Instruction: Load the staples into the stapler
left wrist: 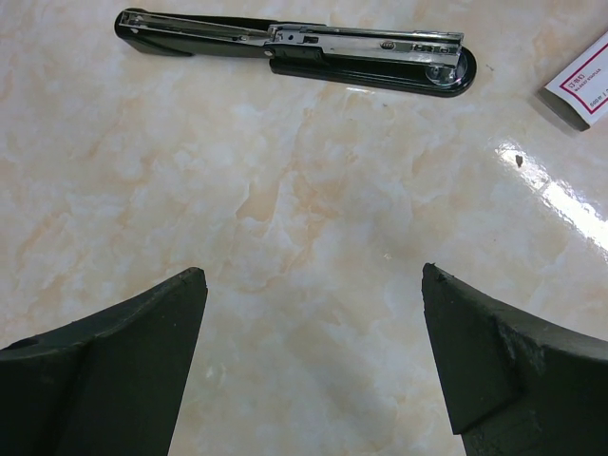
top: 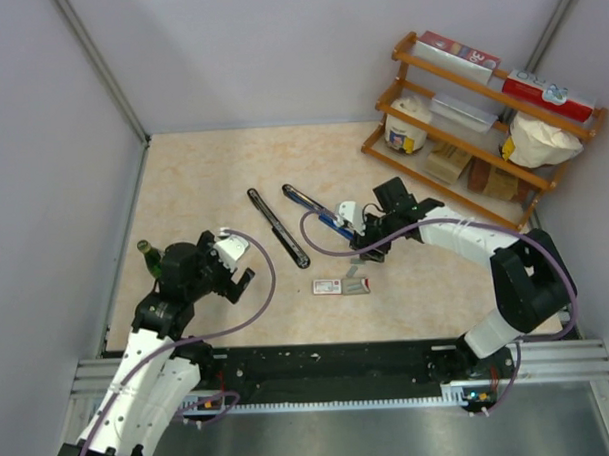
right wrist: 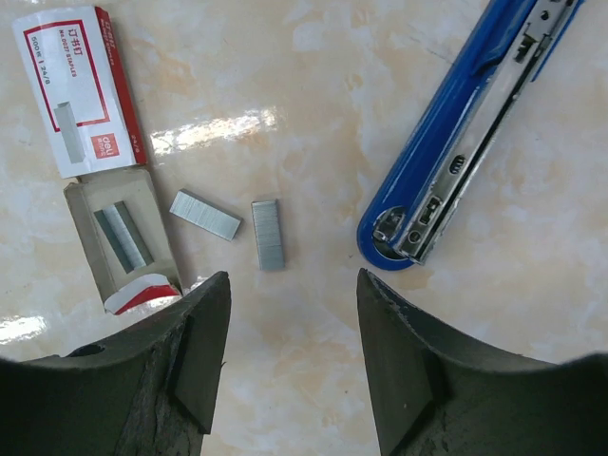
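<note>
Right hand (right wrist: 293, 356): partly open and empty; it hangs low over the worktop (right wrist: 313, 85), with the loose staples just ahead of its fingers.
Left hand (left wrist: 313, 351): wide open, with nothing in it; it faces the black stapler (left wrist: 294, 47), well apart from the staples.
Strips (right wrist: 269, 233): two short grey ones lie flat on the worktop, near each other but not touching, just beside the box; more of them sit in the pulled-out tray (right wrist: 119, 237).
Blue stapler (right wrist: 465, 142): it lies open with its metal channel up, near the strips (the black one is open too, so we cannot tell which one is meant).
Risk, slipping: the strips are thin and lie flat on a smooth surface; we think the fingers may slide over one or push it away instead of lifting it.
Risk, breaking: a hard squeeze could snap a strip into pieces.
Risk, crowding: with the two strips and the tray so close, a closing hand may catch two things or knock the tray.
Risk, jamming: a strip carried tilted may not drop into the channel.
Box (right wrist: 76, 90): white with a red frame, Chinese characters at the top and a small red logo that seems to read "deli"; the remaining print is too small for us.
</note>
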Controlling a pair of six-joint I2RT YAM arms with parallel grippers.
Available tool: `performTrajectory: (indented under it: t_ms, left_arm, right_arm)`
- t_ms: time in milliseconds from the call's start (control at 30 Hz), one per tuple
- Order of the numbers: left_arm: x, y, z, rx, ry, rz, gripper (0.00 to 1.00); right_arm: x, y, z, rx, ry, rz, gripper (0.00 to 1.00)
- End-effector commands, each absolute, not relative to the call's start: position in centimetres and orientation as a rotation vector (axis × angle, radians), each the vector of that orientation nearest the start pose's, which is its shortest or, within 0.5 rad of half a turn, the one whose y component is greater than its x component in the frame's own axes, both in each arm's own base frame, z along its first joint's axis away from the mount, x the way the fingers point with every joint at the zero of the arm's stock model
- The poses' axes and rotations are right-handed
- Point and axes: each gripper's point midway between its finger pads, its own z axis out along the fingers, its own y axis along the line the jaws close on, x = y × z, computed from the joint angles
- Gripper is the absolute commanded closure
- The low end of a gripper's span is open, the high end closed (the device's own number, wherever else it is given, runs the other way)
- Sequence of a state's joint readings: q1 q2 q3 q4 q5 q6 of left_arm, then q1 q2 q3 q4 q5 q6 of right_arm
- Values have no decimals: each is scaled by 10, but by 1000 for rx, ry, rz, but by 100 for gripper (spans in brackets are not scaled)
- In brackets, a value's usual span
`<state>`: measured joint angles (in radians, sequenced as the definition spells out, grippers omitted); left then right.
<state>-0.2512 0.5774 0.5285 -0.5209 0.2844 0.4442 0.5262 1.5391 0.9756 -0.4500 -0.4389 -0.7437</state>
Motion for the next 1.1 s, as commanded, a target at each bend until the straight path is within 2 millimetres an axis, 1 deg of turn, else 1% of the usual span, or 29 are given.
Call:
performTrajectory:
  t_ms: [0, 133, 233, 333, 533, 633, 733, 900, 1067]
  left_arm:
    - [227, -92, 144, 876, 1898, -190, 1]
    - [227, -91, 143, 878, 1902, -186, 1]
    - [226, -91, 145, 874, 1894, -183, 1]
    - [226, -91, 145, 873, 1892, -188, 1]
    - [226, -91, 142, 876, 1905, -191, 1]
    - [226, -91, 141, 878, 1907, -194, 1]
    - [226, -91, 141, 876, 1908, -193, 1]
    - [226, -91, 140, 877, 1912, -194, 1]
    - [227, -90, 140, 874, 1916, -193, 1]
  right_arm:
    - [279, 236, 65, -1679, 1873, 508, 45]
    - [286, 240, 54, -1694, 1875, 429, 46]
    - [291, 244, 50, -1698, 1868, 381, 46]
    - [292, 244, 46, -1712, 1864, 353, 47]
    - [295, 241, 40, -1720, 1879, 320, 48]
    - [293, 240, 35, -1735, 1883, 321, 48]
    - [290, 240, 35, -1741, 1881, 338, 48]
    - [292, 238, 34, -1746, 1885, 315, 48]
    - [289, 236, 28, -1766, 1900, 317, 48]
